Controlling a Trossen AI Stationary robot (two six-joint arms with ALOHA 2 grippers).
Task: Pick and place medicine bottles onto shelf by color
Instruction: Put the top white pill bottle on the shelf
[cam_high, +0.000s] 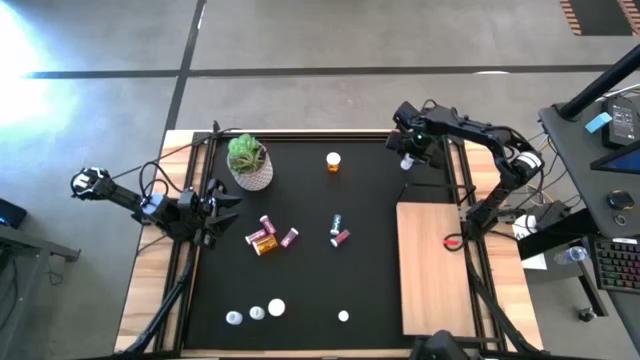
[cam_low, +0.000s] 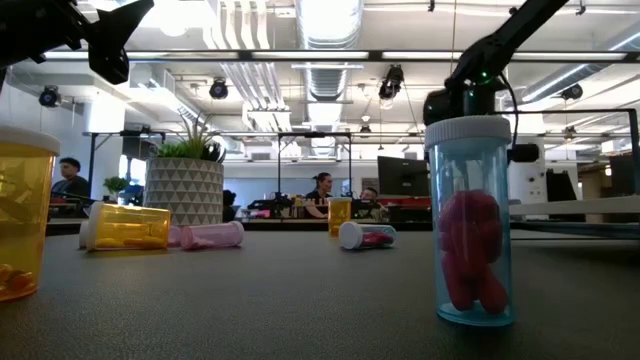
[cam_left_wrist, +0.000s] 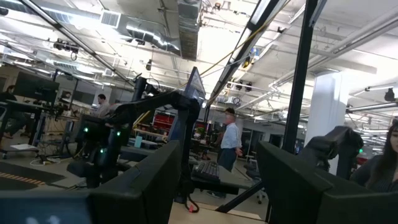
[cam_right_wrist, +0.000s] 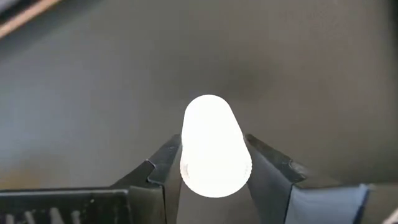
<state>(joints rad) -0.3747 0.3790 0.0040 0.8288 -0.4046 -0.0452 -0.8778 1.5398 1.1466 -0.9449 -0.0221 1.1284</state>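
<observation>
My right gripper (cam_right_wrist: 212, 150) is at the far right of the black mat (cam_high: 300, 280), shut on a small white medicine bottle (cam_right_wrist: 214, 146), also seen in the high view as a white bottle (cam_high: 407, 161). The shelf (cam_high: 435, 265), a pale board, lies flat at the mat's right. An amber bottle (cam_high: 333, 160) stands at the far middle. Pink and amber bottles (cam_high: 268, 237) lie at mid-left, and a teal and a pink one (cam_high: 339, 230) at the centre. White bottles (cam_high: 256, 313) stand near the front. My left gripper (cam_high: 215, 205) waits open at the left edge. My right gripper pinches the white bottle between its two fingers, on opposite sides of its upper end (cam_right_wrist: 186, 163), by the ribbed cap. The fingers come from above, pointing steeply down. The bottle stands nearly upright below them; whether its lower end is off the mat is hidden by the bottle itself.
A potted plant (cam_high: 249, 162) stands at the mat's far left. A small red thing (cam_high: 453, 241) lies on the shelf's right side. A teal bottle with pink contents (cam_low: 470, 220) and an amber one (cam_low: 20, 215) stand close to the low camera.
</observation>
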